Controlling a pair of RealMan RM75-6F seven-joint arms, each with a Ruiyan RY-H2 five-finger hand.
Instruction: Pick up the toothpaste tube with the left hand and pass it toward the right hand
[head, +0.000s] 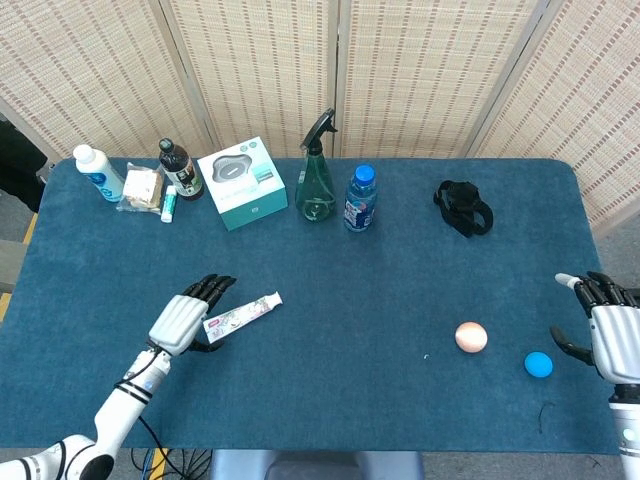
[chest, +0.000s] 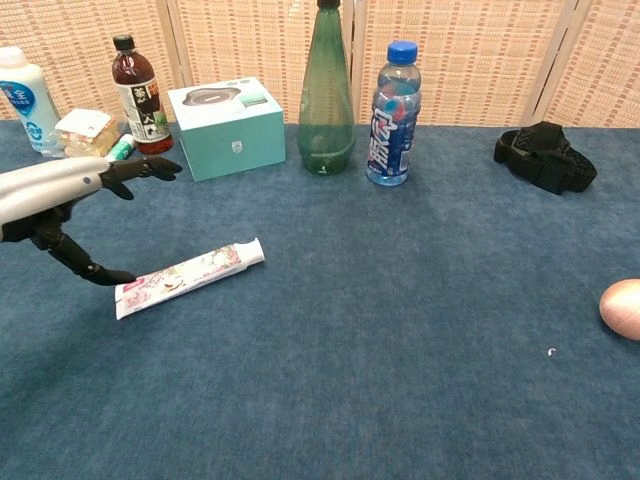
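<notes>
The toothpaste tube (head: 243, 314) (chest: 190, 277) lies flat on the blue table, white with a printed pattern, cap toward the right. My left hand (head: 186, 320) (chest: 62, 203) hovers open over the tube's flat left end, fingers spread above it and the thumb down near its crimped edge. I cannot tell whether the thumb touches the tube. My right hand (head: 609, 333) is held up open at the table's right edge, far from the tube, and shows only in the head view.
Along the back stand a white bottle (head: 97, 171), a dark bottle (head: 179, 169), a teal box (head: 241, 183), a green spray bottle (head: 316, 180) and a water bottle (head: 360, 198). A black strap (head: 463, 208), an egg-like ball (head: 471, 337) and a blue ball (head: 538, 364) lie to the right.
</notes>
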